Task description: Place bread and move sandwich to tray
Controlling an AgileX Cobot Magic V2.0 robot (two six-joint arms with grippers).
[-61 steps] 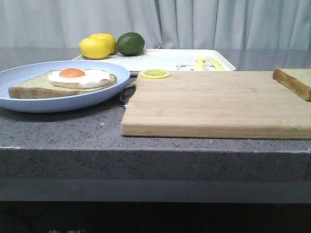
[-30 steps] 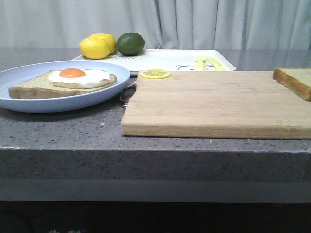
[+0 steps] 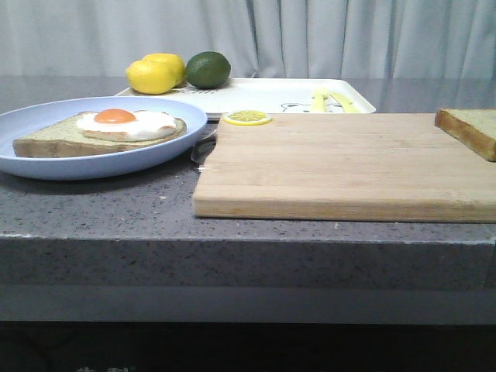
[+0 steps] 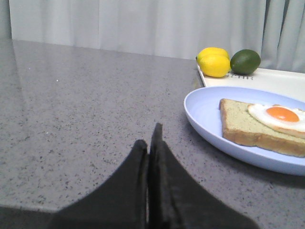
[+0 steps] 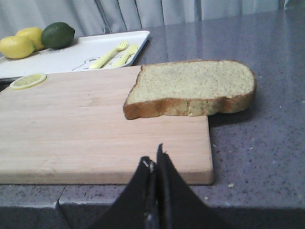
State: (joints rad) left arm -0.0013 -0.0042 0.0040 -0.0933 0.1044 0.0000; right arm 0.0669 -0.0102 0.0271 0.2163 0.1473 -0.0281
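Bread (image 5: 190, 86): plain square slice, brown crust, pale greenish-tan crumb, no topping. Lies flat at the right end of the cutting board (image 5: 86, 129), one side overhanging onto the tabletop (image 5: 267, 152).
Right claw (image 5: 156, 157): fingers pressed together, holding nothing, just short of the board's near edge, facing the bread.
Left claw (image 4: 150, 143): likewise closed and empty, low over the tabletop, near the plate (image 4: 205, 119).
On the plate: open slice carrying the fried egg (image 4: 279, 116); sandwich not yet topped.
Tray (image 3: 263, 97) behind the board, with lemons (image 3: 155, 74) and lime (image 3: 208, 70) at its far left.
Judgement: first step, bread pickup, not begun. Next move calls for the right claw to open, then advance to the crust.
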